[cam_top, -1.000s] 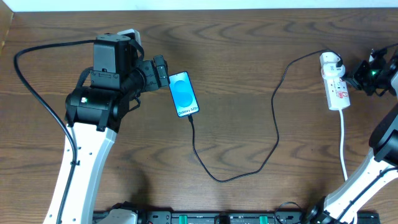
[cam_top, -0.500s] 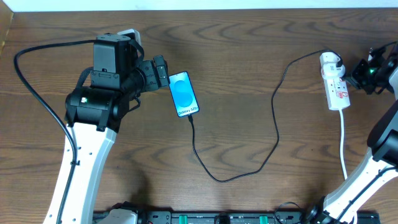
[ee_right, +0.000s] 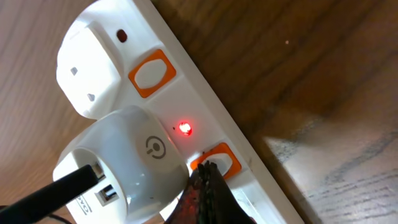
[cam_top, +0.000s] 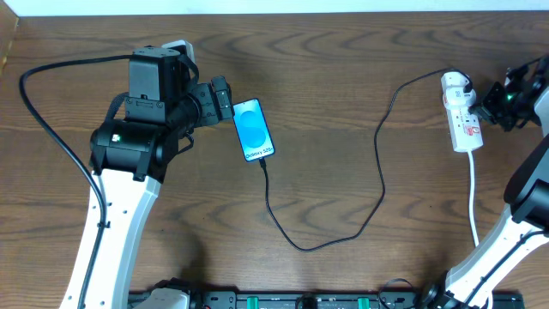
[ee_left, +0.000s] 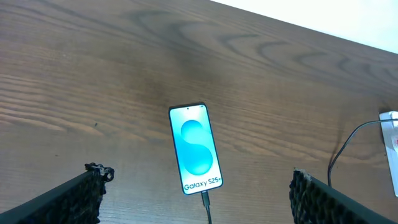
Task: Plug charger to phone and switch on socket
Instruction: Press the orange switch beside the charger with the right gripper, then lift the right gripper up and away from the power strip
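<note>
The phone lies flat on the table with its blue screen lit, and also shows in the left wrist view. The black charger cable runs from the phone's lower end, where its tip is plugged in, to a white adapter on the white socket strip. My left gripper is open just left of the phone and holds nothing. My right gripper is shut, its tips pressed on an orange-framed switch of the socket. A red light glows on the strip.
The socket's white cord runs down toward the table's front edge at the right. A second orange-framed switch and a white plug sit further along the strip. The left arm's black cable loops over the table's left side.
My right gripper has shifted very slightly at the socket. The left arm, the phone and the cable have not moved.
</note>
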`<state>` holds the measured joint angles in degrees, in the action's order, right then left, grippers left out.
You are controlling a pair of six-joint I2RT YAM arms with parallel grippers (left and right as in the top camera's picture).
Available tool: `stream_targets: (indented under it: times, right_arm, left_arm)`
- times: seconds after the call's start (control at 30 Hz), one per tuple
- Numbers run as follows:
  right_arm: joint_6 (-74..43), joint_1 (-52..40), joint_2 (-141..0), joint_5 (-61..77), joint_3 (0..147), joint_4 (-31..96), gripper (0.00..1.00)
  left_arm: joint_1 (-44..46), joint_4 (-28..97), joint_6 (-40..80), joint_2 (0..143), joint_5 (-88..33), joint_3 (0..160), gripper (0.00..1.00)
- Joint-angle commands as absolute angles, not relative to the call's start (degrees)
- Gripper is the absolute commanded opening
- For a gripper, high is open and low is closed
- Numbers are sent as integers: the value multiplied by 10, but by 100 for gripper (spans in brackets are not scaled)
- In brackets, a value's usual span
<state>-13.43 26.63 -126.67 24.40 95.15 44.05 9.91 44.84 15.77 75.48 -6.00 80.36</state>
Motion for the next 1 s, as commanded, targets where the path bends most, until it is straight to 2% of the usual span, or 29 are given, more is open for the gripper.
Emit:
stream_targets:
  times: [0.0, 0.37, 0.6, 0.73, 0.97]
  right_arm:
    - [-152, 214, -1287, 286, 930, 457, 1]
    - [-178, 249, -1267, 255, 935, 432, 1]
    - [-177, 329, -1140, 296, 939, 442, 1]
    - [-170, 368, -1023, 308, 939, 480, 1]
    - [-114, 340, -913, 308, 939, 545, 1]
  left_arm:
    - [100, 450, 150, 752, -53, 805, 95]
    - [100, 450, 150, 752, -53, 805, 95]
    - [100, 450, 150, 752, -53, 805, 95]
    - [100, 450, 150, 752, -53, 805, 95]
    - [100, 450, 150, 752, -53, 805, 95]
